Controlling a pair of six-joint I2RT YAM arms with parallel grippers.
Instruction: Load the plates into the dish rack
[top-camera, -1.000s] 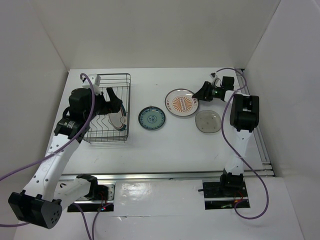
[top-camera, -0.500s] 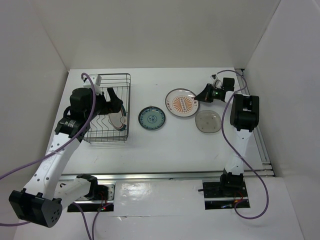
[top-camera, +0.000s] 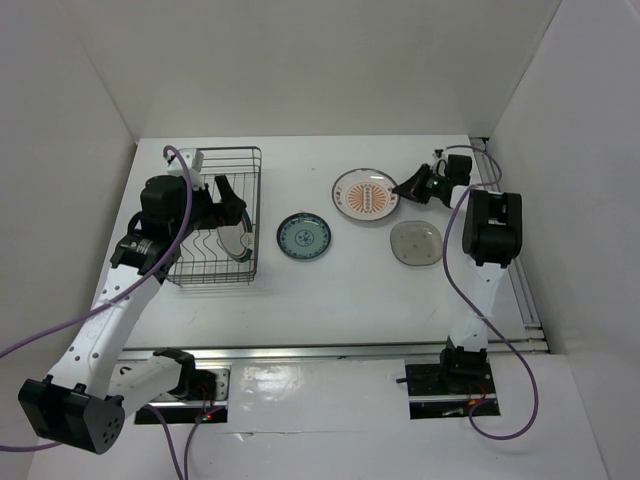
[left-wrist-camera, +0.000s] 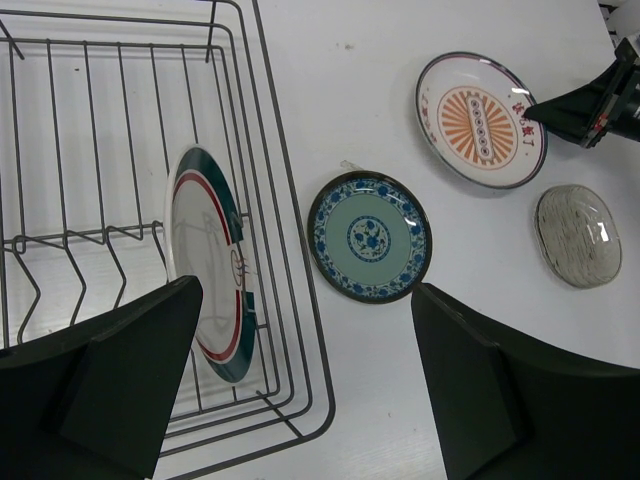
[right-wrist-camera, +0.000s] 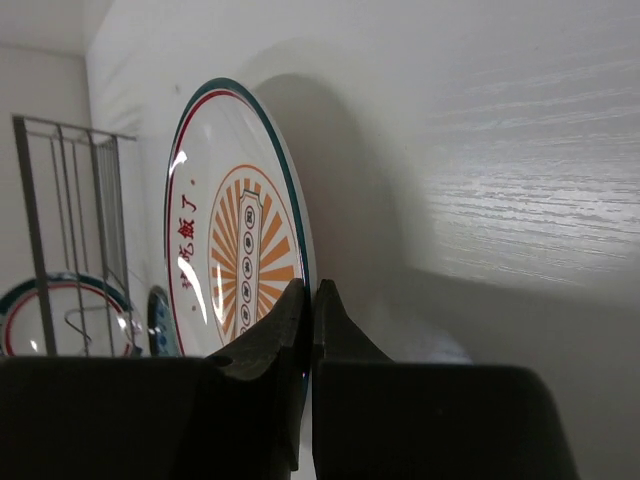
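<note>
The white plate with the orange sunburst (top-camera: 365, 194) (right-wrist-camera: 235, 250) is tilted up off the table at the back, and my right gripper (top-camera: 401, 189) (right-wrist-camera: 312, 296) is shut on its right rim. The teal-blue patterned plate (top-camera: 303, 236) (left-wrist-camera: 369, 237) lies flat beside the dish rack (top-camera: 258, 200) (left-wrist-camera: 290, 230). The plate with teal and red rim rings (top-camera: 236, 240) (left-wrist-camera: 205, 265) stands on edge between the rack's prongs. Above the rack's right side my left gripper (top-camera: 229, 204) (left-wrist-camera: 305, 290) hangs wide open and holds nothing.
A clear glass dish (top-camera: 415, 242) (left-wrist-camera: 577, 235) lies on the table just in front of the right gripper. White walls close in the table on three sides. A purple cable loops beside each arm.
The right gripper has shut on the sunburst plate's rim and raised that edge, drawing the plate slightly toward the back. The left arm and the other plates have stayed put.
</note>
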